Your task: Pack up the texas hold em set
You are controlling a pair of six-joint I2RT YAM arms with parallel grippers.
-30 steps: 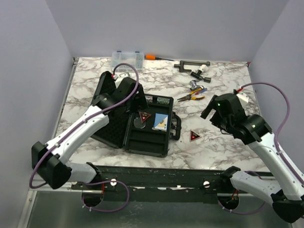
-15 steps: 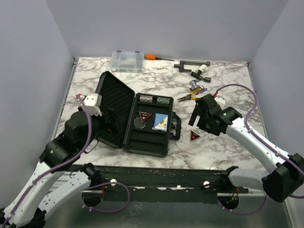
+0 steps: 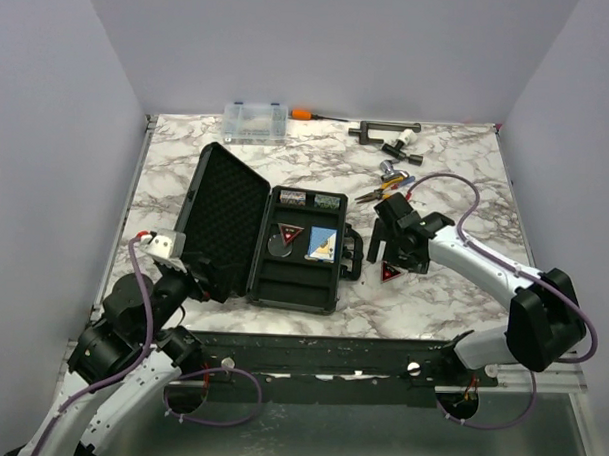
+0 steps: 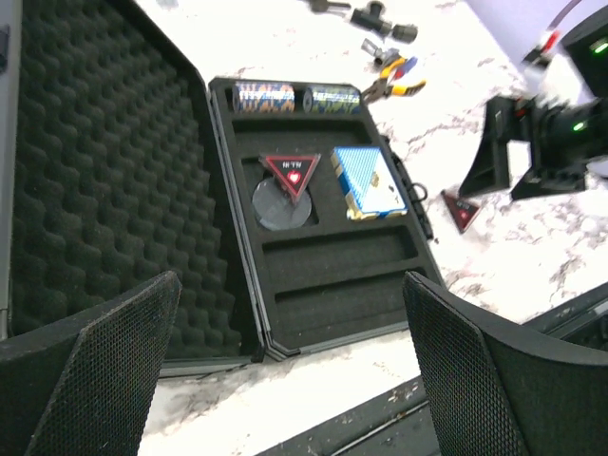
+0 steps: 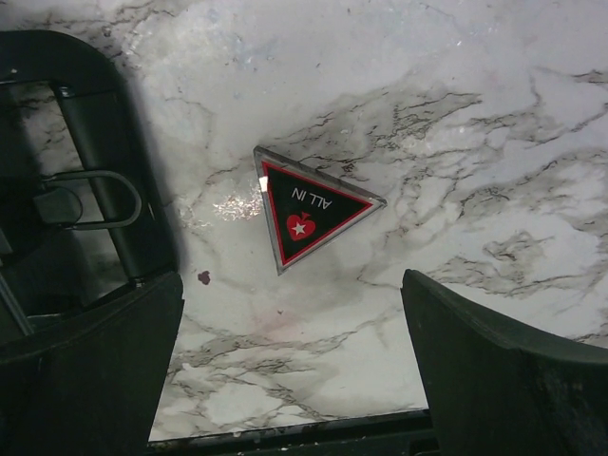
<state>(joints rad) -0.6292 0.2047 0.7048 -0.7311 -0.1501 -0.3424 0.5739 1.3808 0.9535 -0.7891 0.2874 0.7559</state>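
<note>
The black briefcase (image 3: 294,286) lies open mid-table, its foam-lined lid (image 3: 221,215) propped up at the left. Its tray holds a blue-faced card deck (image 3: 323,243), a red-black triangle (image 3: 288,231) on a clear disc (image 3: 278,247), and two small patterned packs (image 3: 309,199). A second red-black triangle (image 3: 389,272) lies on the marble right of the case handle (image 3: 355,252); it shows in the right wrist view (image 5: 313,216). My right gripper (image 5: 290,366) is open just above it. My left gripper (image 4: 290,370) is open, pulled back at the near left; the case tray (image 4: 332,275) shows ahead of it.
A clear plastic compartment box (image 3: 255,119) and an orange-handled tool (image 3: 310,115) lie at the far edge. A black clamp (image 3: 388,134), pliers (image 3: 384,194) and small tools sit at the far right. The table's front rail (image 3: 310,348) runs along the near edge.
My left arm has drawn back from the case lid to the near left corner. My right gripper has moved left and down, over the loose triangle.
</note>
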